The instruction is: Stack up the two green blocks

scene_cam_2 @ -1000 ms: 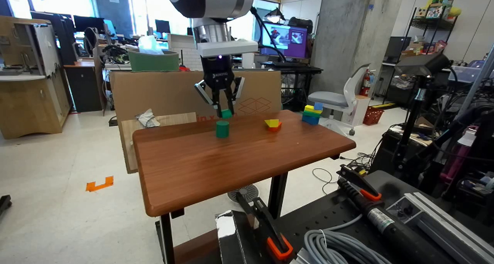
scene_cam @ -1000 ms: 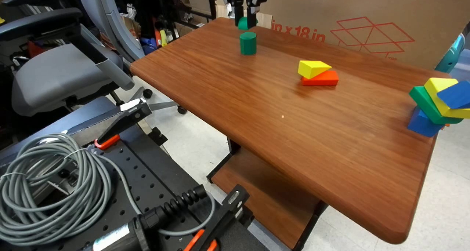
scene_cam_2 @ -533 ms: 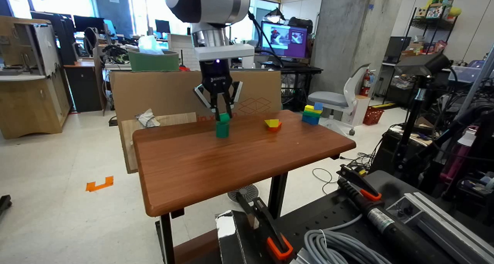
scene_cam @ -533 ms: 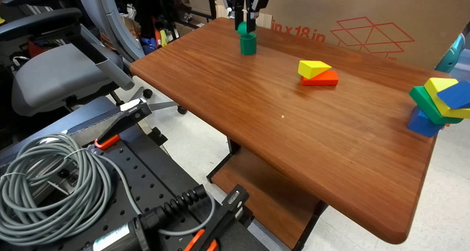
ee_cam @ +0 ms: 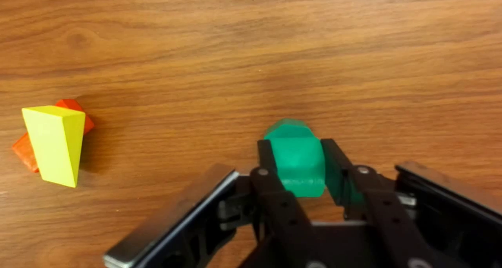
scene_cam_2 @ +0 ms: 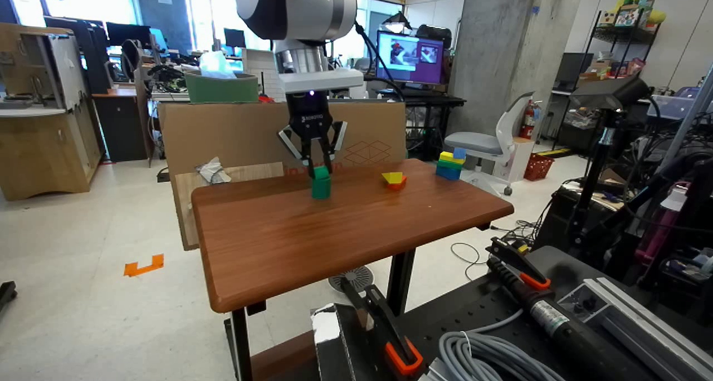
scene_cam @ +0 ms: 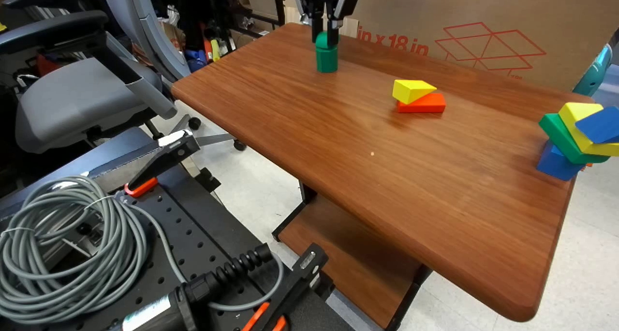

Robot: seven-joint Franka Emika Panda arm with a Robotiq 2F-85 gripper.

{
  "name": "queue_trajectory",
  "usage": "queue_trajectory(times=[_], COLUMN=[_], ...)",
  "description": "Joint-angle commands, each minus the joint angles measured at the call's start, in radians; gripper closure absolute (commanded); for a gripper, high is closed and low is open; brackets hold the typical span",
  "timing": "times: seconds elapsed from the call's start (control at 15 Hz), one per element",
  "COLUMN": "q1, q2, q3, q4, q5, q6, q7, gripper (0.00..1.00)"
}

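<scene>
The taller green block (scene_cam: 327,61) stands upright on the table near its far edge; it shows also in an exterior view (scene_cam_2: 321,190). My gripper (scene_cam: 324,37) points down over it, with its fingers on both sides of the flatter green block (scene_cam: 322,40). In the wrist view my gripper (ee_cam: 296,146) is shut on this flatter block (ee_cam: 299,162), which has a rounded side. The lower block (ee_cam: 289,127) shows just beyond it, mostly hidden. The held block sits at the lower block's top, slightly tilted in an exterior view (scene_cam_2: 321,172). They touch.
A yellow wedge (scene_cam: 411,90) lies on a red block (scene_cam: 423,104) to one side; the wedge shows in the wrist view (ee_cam: 53,146). A stack of blue, green and yellow blocks (scene_cam: 570,140) stands at the table's end. A cardboard sheet (scene_cam_2: 234,133) stands behind the table (scene_cam_2: 289,230).
My gripper has moved down with the flatter green block in it. The gap above the taller block has closed in both exterior views. The other blocks have not moved.
</scene>
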Motion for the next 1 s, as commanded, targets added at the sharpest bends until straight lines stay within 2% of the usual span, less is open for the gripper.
queue_trajectory(times=[0.0, 0.33, 0.4, 0.67, 0.93], q1=[0.011, 0.026, 0.029, 0.054, 0.034], q2=[0.031, -0.045, -0.067, -0.208, -0.389], q3=[-0.007, 0.008, 0.013, 0.012, 0.033], q4=[0.050, -0.032, -0.053, -0.184, -0.330], q5=[0.016, 0.019, 0.021, 0.004, 0.049], q6=[-0.047, -0.023, -0.014, 0.019, 0.052], q7=[0.001, 0.000, -0.003, 0.038, 0.043], gripper=[0.40, 0.04, 0.00, 0.00, 0.00])
